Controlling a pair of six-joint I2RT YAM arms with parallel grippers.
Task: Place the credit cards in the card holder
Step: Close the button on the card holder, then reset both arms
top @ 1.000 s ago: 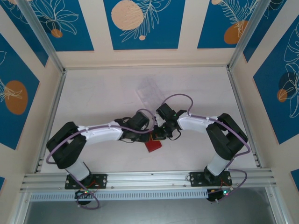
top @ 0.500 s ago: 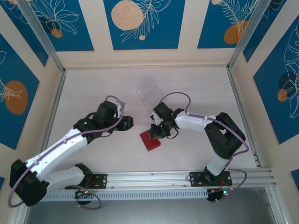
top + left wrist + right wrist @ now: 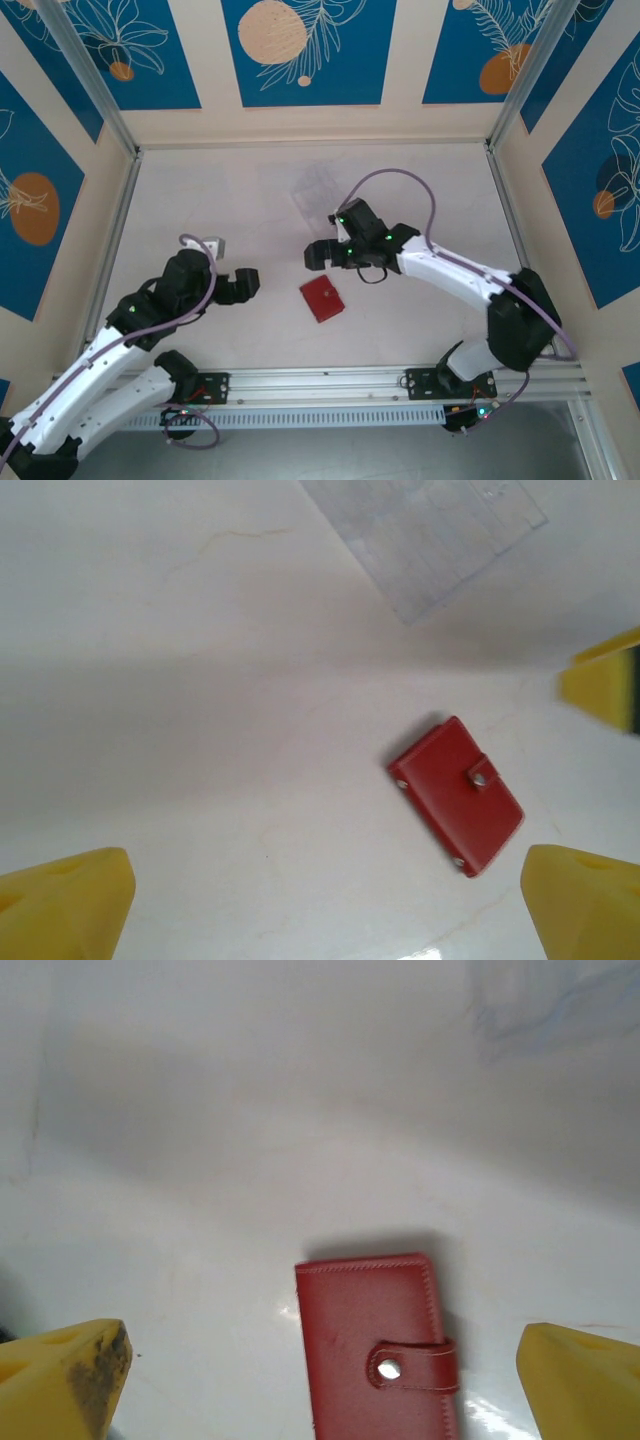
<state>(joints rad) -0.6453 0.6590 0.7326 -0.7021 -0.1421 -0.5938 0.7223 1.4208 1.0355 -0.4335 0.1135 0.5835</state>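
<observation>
- One red wallet [image 3: 322,299] lies flat on the tabletop [image 3: 200,200], close to the middle of the near edge and between the two arms.
- Its tab [image 3: 480,777] is pulled over the front and the snap looks fastened, so the wallet is closed. If cards are inside, they are hidden, and I cannot tell how many.
- Both pairs of fingers are released and grasp nothing.
- The left fingers [image 3: 243,285] hang to the left of the wallet, apart from it. In the left wrist view the yellow pads [image 3: 65,900] stand wide, with the wallet [image 3: 457,795] toward the right pad.
- The right fingers [image 3: 318,257] hang just beyond the wallet on its far side, not touching it. In the right wrist view the pads [image 3: 70,1370] are also wide, and the wallet [image 3: 375,1345] sits between them, lower, with bare tabletop around it.
- A clear rack [image 3: 322,195] lies further toward the far edge, well apart from the wallet.
- My judgement: with the wallet shut and nothing gripped, the filling seems finished or very near the end. The arms probably keep away so that the wallet rests undisturbed.
- A risk: the wallet is light and could slide if a finger brushes it.
</observation>
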